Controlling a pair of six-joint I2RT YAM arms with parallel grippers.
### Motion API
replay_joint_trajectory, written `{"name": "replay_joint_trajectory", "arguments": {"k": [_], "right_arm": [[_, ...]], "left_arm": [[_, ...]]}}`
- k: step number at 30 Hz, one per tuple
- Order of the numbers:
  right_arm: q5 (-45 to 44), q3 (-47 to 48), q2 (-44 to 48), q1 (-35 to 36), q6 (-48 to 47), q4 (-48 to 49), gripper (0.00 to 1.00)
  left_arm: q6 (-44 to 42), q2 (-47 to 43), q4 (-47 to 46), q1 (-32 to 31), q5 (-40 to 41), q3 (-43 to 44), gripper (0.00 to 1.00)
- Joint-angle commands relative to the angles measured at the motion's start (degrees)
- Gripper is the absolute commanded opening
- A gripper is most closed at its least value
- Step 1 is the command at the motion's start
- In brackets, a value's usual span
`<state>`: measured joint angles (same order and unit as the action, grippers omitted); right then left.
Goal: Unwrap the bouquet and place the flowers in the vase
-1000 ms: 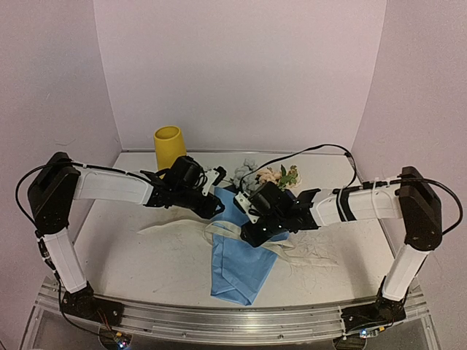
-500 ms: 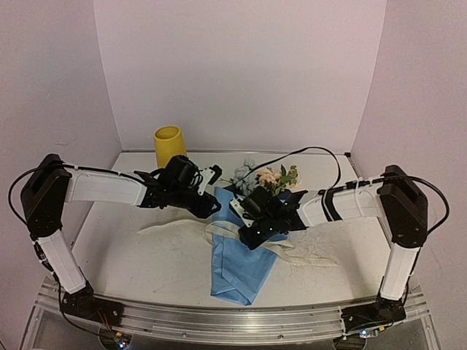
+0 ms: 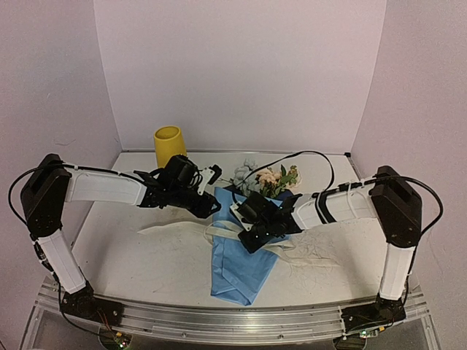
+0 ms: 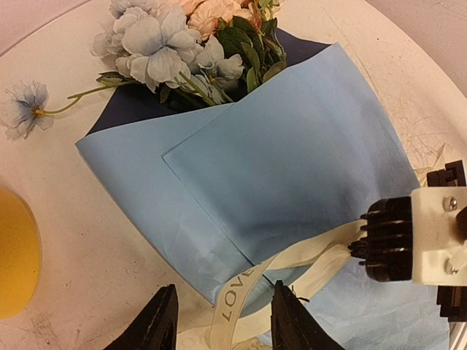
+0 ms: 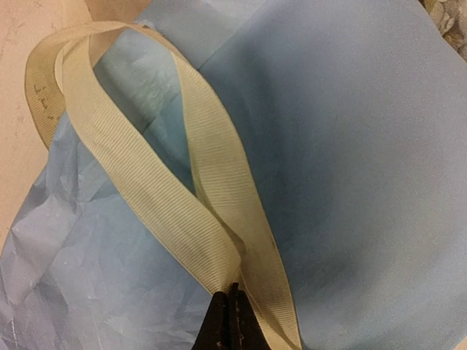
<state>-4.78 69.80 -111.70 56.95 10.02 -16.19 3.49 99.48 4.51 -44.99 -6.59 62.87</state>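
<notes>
The bouquet [image 3: 243,259] lies on the table, its light blue paper cone [image 4: 292,146] pointing toward me. The flowers [image 3: 266,177], pale blue and peach [image 4: 168,44], stick out of its far end. A cream ribbon [image 5: 146,182] loops across the paper. My right gripper [image 5: 232,292] is shut on that loop, seen from the left wrist at the right gripper [image 4: 365,244]. My left gripper [image 4: 225,324] hangs open over the cone's left edge, with a ribbon strand printed LOVE [image 4: 235,300] running loose between its fingers. The yellow vase [image 3: 168,146] stands upright at the back left.
A ribbon tail [image 3: 169,227] trails left across the white table [image 3: 131,262]. Pale netting [image 3: 315,254] lies right of the cone. Pink walls close the back and both sides. The vase [image 4: 13,255] shows at the left edge of the left wrist view.
My right gripper has closed on the ribbon loop and edged a little to the left. The left arm shifted slightly left earlier and now holds still.
</notes>
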Motion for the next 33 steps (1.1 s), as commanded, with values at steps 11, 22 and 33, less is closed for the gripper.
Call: {"name": "replay_joint_trajectory", "arguments": {"k": [11, 22, 33], "right_arm": [[-5.11, -12.85, 22.73, 0.29, 9.54, 1.42, 0.00], [5.88, -21.48, 28.35, 0.28, 10.22, 2.39, 0.00], [18.35, -25.78, 30.91, 0.57, 8.13, 7.95, 0.00]], "left_arm": [[-2.80, 4.67, 0.88, 0.04, -11.46, 5.91, 0.49], [-9.50, 15.59, 8.20, -1.82, -13.90, 18.72, 0.50], [-14.20, 21.28, 15.08, -5.24, -17.80, 25.39, 0.45]]}}
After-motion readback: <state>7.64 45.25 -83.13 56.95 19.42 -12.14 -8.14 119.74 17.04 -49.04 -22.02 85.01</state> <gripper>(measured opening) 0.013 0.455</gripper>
